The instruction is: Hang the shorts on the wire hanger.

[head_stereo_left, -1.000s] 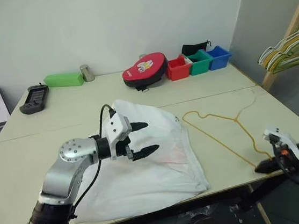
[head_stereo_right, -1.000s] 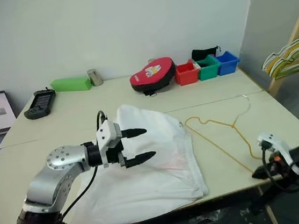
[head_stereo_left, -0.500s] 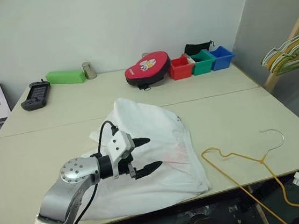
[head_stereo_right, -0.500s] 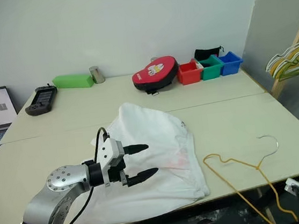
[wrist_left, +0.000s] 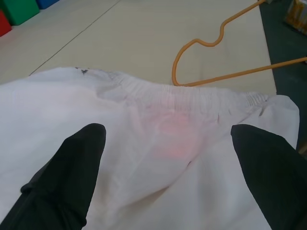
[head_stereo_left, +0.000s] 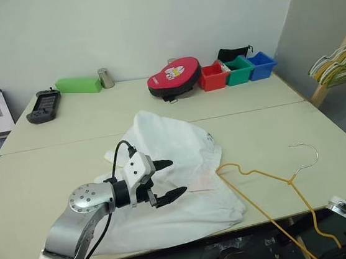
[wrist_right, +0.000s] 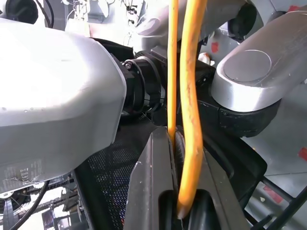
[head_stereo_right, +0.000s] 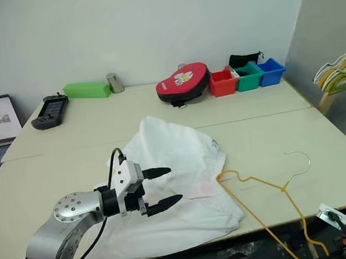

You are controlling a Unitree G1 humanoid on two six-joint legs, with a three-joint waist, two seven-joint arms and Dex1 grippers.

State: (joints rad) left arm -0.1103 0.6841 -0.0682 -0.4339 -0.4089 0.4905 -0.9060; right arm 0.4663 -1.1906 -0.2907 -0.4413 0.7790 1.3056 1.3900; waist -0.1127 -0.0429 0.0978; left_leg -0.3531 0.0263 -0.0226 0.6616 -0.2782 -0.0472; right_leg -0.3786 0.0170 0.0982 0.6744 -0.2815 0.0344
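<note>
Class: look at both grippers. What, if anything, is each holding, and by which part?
The right gripper is shut on the wire hanger, at its lower corner. The left gripper, open over the shorts, holds nothing.

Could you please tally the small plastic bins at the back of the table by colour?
Red bin: 1
Green bin: 1
Blue bin: 1
Total: 3
</note>
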